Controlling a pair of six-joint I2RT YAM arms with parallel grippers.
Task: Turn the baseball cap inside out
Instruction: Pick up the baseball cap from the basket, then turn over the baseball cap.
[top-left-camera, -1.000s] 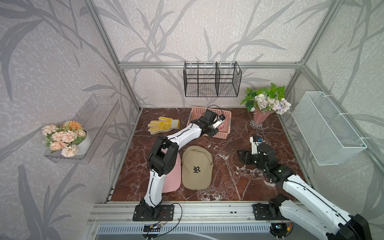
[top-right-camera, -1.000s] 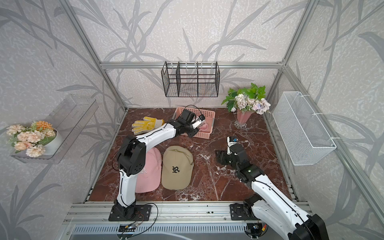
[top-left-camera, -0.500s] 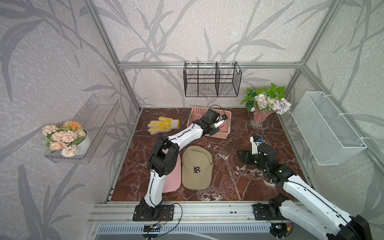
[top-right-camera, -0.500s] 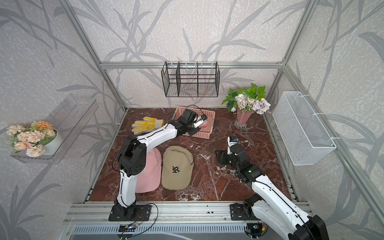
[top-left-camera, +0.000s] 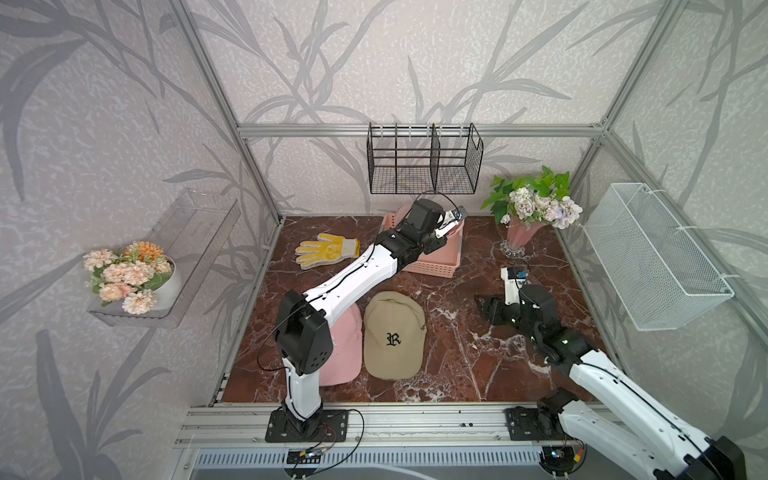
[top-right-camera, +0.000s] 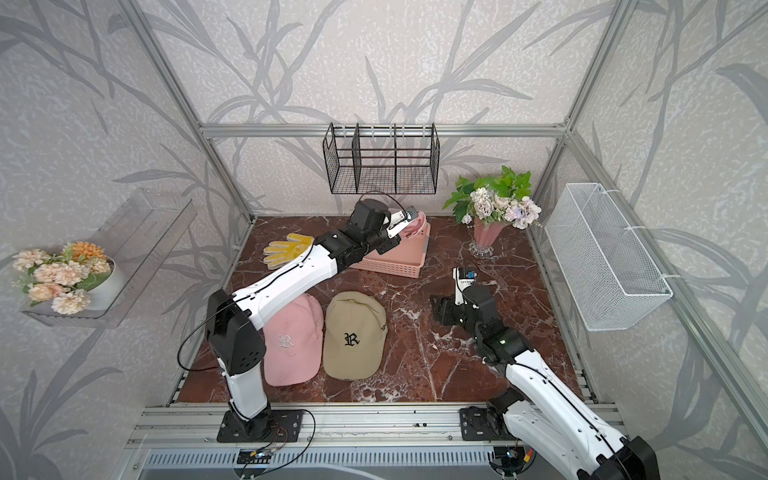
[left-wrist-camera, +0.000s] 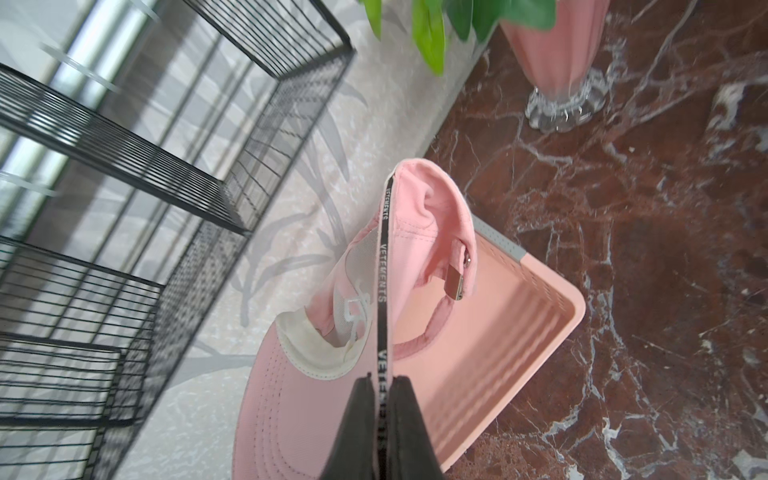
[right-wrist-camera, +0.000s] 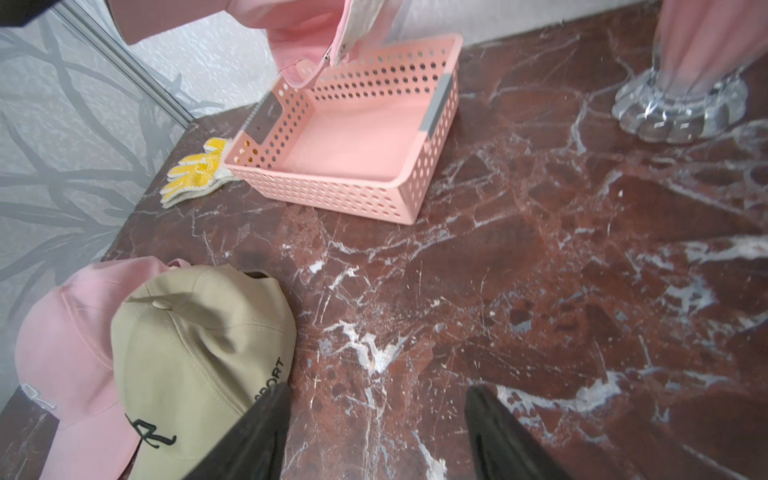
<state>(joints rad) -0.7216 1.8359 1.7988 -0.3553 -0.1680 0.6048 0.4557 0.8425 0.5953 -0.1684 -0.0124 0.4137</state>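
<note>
My left gripper (left-wrist-camera: 382, 379) is shut on the black-taped inner band of a pink baseball cap (left-wrist-camera: 415, 232). The cap hangs above the back of the pink basket (left-wrist-camera: 552, 316) with its inside and white sweatband facing the left wrist camera. In a top view the cap (top-right-camera: 417, 224) shows just past my left wrist. A beige cap (top-left-camera: 392, 336) and another pink cap (top-right-camera: 291, 340) lie side by side on the marble near the front. My right gripper (right-wrist-camera: 376, 395) is open and well above bare marble, right of the beige cap, with nothing between its fingers.
A yellow glove (top-left-camera: 328, 249) lies left of the basket. A pink vase of flowers (top-left-camera: 521, 241) stands at the back right. A black wire rack (top-left-camera: 424, 166) hangs on the back wall, close above my left gripper. A white wire basket (top-left-camera: 656, 257) is on the right wall.
My left gripper has closed on the pink cap's band and risen high over the basket. The right arm has risen slightly.
</note>
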